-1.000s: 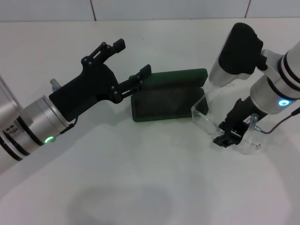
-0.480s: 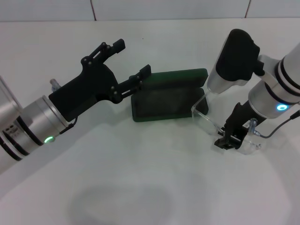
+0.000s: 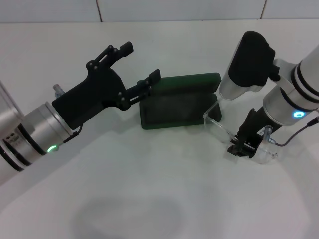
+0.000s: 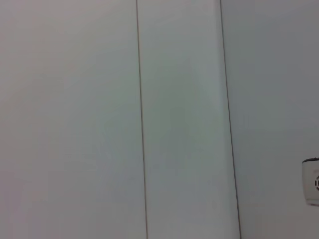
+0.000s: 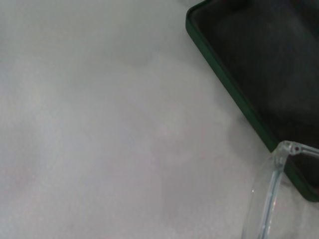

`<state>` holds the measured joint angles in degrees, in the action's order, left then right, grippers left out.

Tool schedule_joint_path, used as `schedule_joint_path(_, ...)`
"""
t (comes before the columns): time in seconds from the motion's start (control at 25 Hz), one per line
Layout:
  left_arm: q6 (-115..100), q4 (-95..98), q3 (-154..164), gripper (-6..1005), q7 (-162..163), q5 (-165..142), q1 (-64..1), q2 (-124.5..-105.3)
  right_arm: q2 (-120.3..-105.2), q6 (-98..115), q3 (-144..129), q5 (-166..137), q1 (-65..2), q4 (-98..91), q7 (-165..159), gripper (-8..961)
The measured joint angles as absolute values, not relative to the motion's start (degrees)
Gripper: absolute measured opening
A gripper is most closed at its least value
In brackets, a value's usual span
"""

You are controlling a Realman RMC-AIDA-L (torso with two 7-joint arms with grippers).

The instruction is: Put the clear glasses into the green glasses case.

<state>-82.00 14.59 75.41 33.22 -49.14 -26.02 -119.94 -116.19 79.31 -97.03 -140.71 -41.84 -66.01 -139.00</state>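
Slippage is the risk: in the head view, the clear glasses [image 3: 234, 132] lie at 3 o'clock of the open green glasses case [image 3: 178, 105], pinched by the right gripper [image 3: 242, 148]; the left gripper [image 3: 141, 63], fingers spread, hovers near the lid. In the right wrist view, one lens corner [image 5: 285, 149] overlaps the case rim and could snag.

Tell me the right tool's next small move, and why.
Probably lift the clear glasses and carry them leftward over the green case. The right tool looks closed on them, the case lies open, and the left tool is open near its lid.
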Motion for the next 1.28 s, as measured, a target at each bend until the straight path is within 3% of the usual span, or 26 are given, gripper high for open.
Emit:
schedule_joint_path(0.84,-82.13,14.55,75.44,877,33.22,-49.13,-25.55,-120.06,-116.19,77.85,-98.71,-140.29,-40.98,-67.51,-138.87,158)
schedule_joint_path(1.28,-84.26,14.0,76.25,876,33.6,-49.22,-24.85,-120.23,-115.68,79.32,-94.69,-137.64,-34.97,-76.28,-135.72,115)
